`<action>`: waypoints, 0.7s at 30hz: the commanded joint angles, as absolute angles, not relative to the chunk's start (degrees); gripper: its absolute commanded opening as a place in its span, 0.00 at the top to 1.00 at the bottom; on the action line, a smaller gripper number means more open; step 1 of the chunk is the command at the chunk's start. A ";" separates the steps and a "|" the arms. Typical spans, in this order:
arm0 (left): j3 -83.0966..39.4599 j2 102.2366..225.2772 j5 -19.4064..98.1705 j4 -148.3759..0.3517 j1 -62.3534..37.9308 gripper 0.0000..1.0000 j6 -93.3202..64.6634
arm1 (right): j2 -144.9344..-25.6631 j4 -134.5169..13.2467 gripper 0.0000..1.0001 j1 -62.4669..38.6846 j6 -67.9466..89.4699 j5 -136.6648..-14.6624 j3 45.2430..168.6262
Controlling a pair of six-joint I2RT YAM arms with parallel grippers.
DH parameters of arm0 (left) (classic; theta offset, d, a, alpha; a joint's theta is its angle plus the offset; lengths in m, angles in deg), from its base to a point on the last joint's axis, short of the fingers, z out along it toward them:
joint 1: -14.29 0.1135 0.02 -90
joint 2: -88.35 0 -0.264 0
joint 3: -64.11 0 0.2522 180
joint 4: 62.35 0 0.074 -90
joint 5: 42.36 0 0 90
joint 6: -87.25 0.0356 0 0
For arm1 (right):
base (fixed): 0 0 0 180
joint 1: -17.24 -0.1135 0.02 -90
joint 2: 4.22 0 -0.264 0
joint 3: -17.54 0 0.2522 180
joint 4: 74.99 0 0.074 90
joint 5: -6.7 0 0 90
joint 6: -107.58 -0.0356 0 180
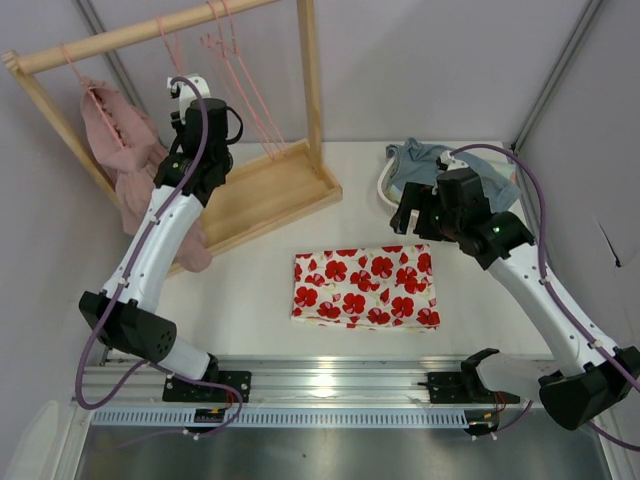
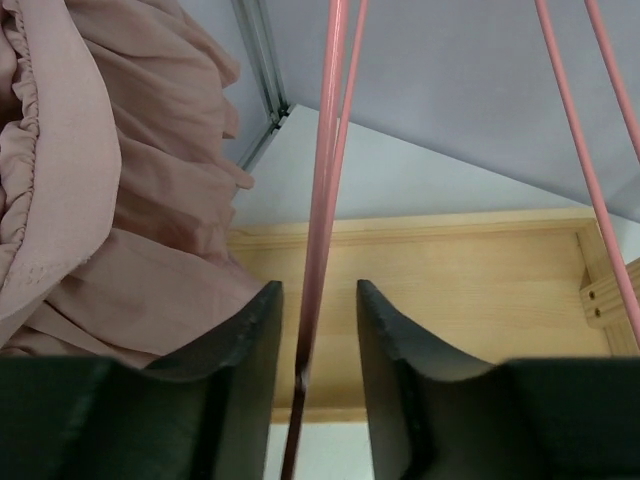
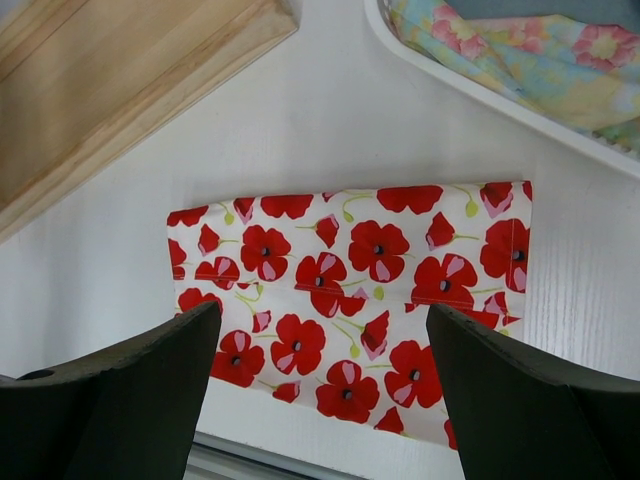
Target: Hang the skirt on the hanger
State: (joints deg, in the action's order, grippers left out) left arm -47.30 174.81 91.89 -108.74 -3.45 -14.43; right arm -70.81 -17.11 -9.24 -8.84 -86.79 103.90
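Skirt (image 1: 365, 288) lies flat, edges clear, beneath the wide-open right tool (image 3: 322, 315); left tool (image 2: 318, 290), part-open, straddles the hanger (image 2: 325, 200).

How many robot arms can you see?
2. The left arm reaches up to the wooden rack. The right arm is above the table, near the skirt. None seem hidden.

Seen from the left tool's (image 2: 318, 300) camera, the pink hanger (image 2: 322, 180) runs off the top edge, hook unseen. From the right wrist, a dark finger (image 3: 530, 400) covers the red-flowered skirt's (image 3: 350, 270) near right corner; the white basket (image 3: 470, 82) is cropped. From above, the left arm (image 1: 165, 215) hides part of the dusty-pink garment (image 1: 115, 135).
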 commanded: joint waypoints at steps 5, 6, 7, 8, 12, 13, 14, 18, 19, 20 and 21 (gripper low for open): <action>-46.33 171.85 91.15 -104.15 -2.32 0.80 -13.21 | -73.03 -17.20 0.09 -8.78 -7.74 -84.19 107.67; -46.07 171.85 91.15 -104.50 -2.24 0.83 -13.21 | -73.56 -17.02 0.09 -8.69 -7.82 -84.01 107.94; -46.24 171.93 91.15 -104.68 -2.06 0.87 -13.12 | -73.65 -17.02 0.09 -8.69 -7.74 -84.01 108.12; -46.50 171.93 91.24 -104.77 -2.06 0.99 -13.12 | -73.74 -17.11 0.09 -8.69 -7.91 -84.01 108.46; -47.99 171.94 90.80 -105.82 -1.80 1.00 -12.42 | -74.70 -16.50 0.09 -8.52 -7.82 -83.92 110.13; -48.35 171.76 90.28 -106.08 -1.71 1.00 -11.72 | -74.88 -16.23 0.09 -8.52 -7.82 -84.01 110.66; -48.96 171.50 89.75 -106.43 -1.62 1.00 -11.10 | -75.14 -15.53 0.09 -8.60 -7.91 -84.01 111.27; -57.56 170.44 85.27 -112.39 -1.62 1.00 -8.38 | -75.41 -16.05 0.09 -8.60 -9.05 -83.92 112.60; -59.14 170.53 82.65 -114.24 -1.62 1.00 -7.94 | -75.32 -16.40 0.09 -8.60 -9.32 -84.01 112.25; -62.99 170.53 81.23 -117.83 -1.71 1.00 -8.11 | -75.41 -17.02 0.09 -8.60 -9.49 -83.92 112.16; -63.98 170.44 79.91 -119.52 -1.71 1.00 -8.20 | -75.58 -17.11 0.09 -8.52 -9.67 -82.27 112.16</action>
State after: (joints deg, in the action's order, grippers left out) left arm -56.28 174.06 85.16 -114.31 -2.14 -10.39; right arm -75.48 -16.13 -8.78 -9.06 -84.78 110.19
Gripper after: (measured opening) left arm 0.033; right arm 0.911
